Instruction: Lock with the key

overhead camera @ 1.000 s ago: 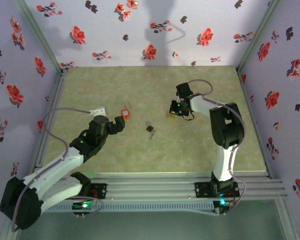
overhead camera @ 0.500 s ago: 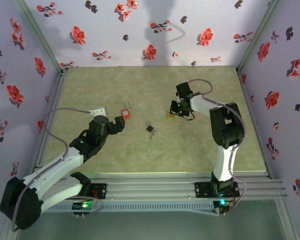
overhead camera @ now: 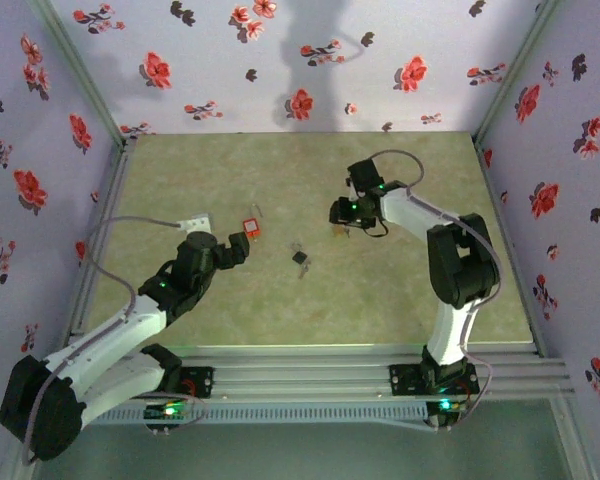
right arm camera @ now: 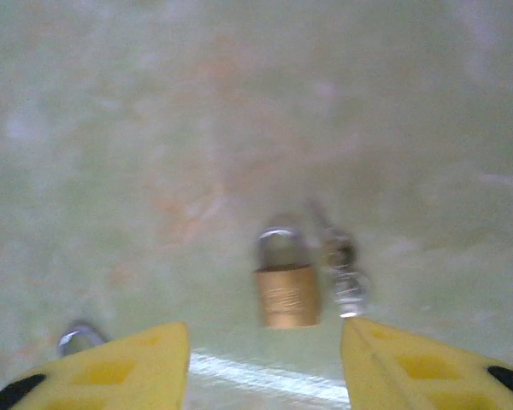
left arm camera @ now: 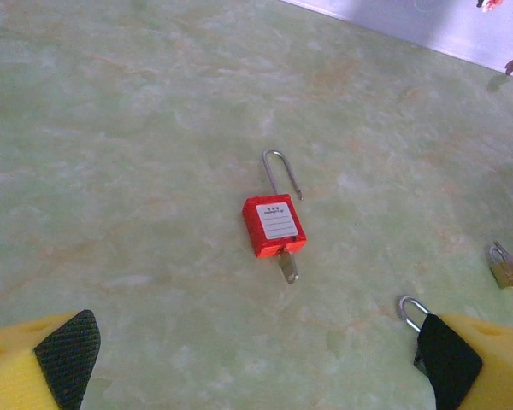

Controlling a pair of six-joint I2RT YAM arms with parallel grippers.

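Observation:
A red padlock (left arm camera: pixel 274 226) lies on the green mat with its shackle (left arm camera: pixel 280 171) swung open and a key (left arm camera: pixel 288 266) stuck in its underside. My left gripper (left arm camera: pixel 256 367) hangs open just short of it, nothing between the fingers. In the top view the red padlock (overhead camera: pixel 249 226) sits just beyond the left gripper (overhead camera: pixel 238 248). A small brass padlock (right arm camera: pixel 285 295) with its shackle down lies beside a bunch of keys (right arm camera: pixel 342 269), right in front of my open right gripper (right arm camera: pixel 265 380). From above, the right gripper (overhead camera: pixel 340 214) hovers over the brass padlock (overhead camera: pixel 340 232).
A black padlock with keys (overhead camera: pixel 300 258) lies mid-table between the arms; its steel shackle (left arm camera: pixel 410 309) pokes out beside the left gripper's right finger. A white camera mount is fixed to the left gripper. Floral walls enclose the mat on three sides.
The right gripper has shifted a little to the left over the brass padlock. The left arm and the red padlock have not moved.

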